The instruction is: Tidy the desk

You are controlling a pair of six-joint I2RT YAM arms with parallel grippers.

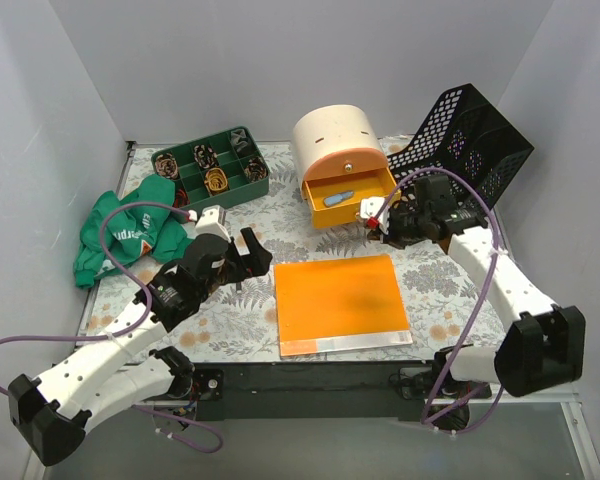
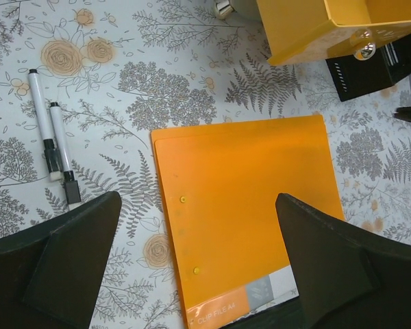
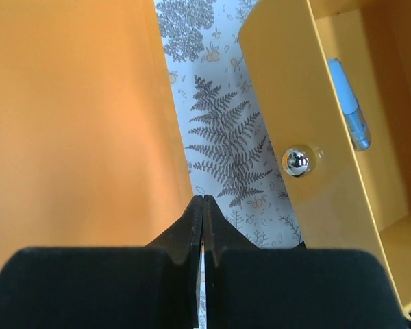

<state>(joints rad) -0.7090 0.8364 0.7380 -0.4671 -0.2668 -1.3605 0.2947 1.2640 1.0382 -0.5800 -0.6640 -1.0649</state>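
Pale, fern-printed, the desk (image 1: pixel 230 320) is lying beneath both grippers and bearing everything. An orange folder (image 1: pixel 342 300) is resting flat on it. Beyond the folder's far right corner a black mesh basket (image 1: pixel 470 140) is leaning. Straight beyond the folder a cream drawer unit (image 1: pixel 335 135) is standing with its orange drawer (image 1: pixel 348 190) open. A green tray (image 1: pixel 210 170) and a green cloth (image 1: pixel 125 230) are sitting past the folder's left side. The left gripper (image 1: pixel 242 262) is hovering just left of the folder, jaws spread wide and empty. The right gripper (image 3: pixel 203 199) is hanging between folder and drawer, jaws pressed together on nothing. Two markers (image 2: pixel 48 130) are lying left of the folder. A blue item (image 3: pixel 348 103) is lying in the drawer.
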